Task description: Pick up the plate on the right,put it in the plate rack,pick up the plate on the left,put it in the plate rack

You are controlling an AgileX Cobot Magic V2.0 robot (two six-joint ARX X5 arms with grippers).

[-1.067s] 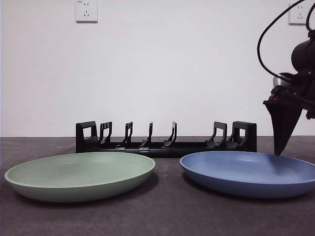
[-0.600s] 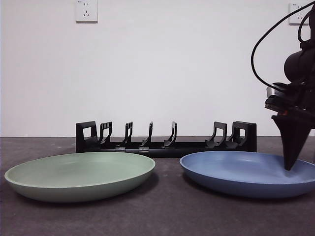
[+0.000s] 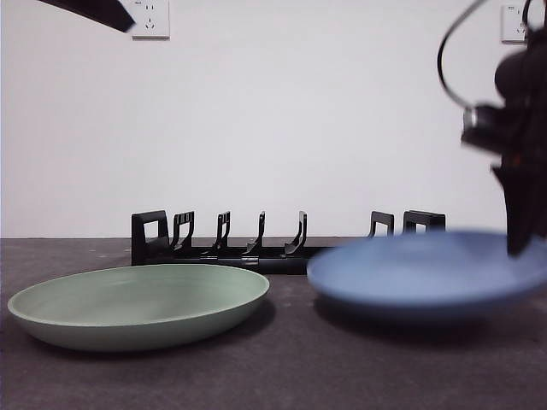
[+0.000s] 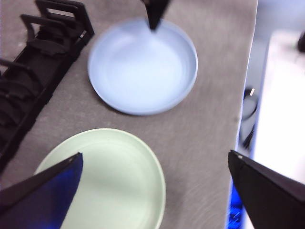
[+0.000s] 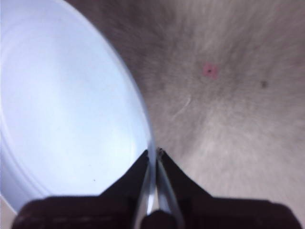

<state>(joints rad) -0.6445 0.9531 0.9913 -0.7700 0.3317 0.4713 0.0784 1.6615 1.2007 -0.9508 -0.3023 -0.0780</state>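
Note:
The blue plate (image 3: 419, 269) on the right hangs blurred just above the table, with my right gripper (image 3: 520, 248) shut on its right rim. The right wrist view shows that rim (image 5: 151, 143) pinched between the two jaws of the right gripper (image 5: 153, 152). On the left, the green plate (image 3: 137, 303) lies flat on the table. Behind both plates stands the black plate rack (image 3: 256, 248) with bare prongs. My left gripper (image 4: 155, 155) is open, high above the green plate (image 4: 114, 181). From there I see the blue plate (image 4: 143, 67) and the rack (image 4: 33, 71).
The left arm shows only as a black tip (image 3: 102, 10) at the top corner. A white wall with two sockets (image 3: 150, 19) stands behind the rack. The table's edge (image 4: 243, 95) runs close beside the blue plate. A small red mark (image 5: 208, 70) is on the table.
The right gripper has closed on the blue plate's right rim and lifted the plate off the table. The left arm's tip has come into the top left corner.

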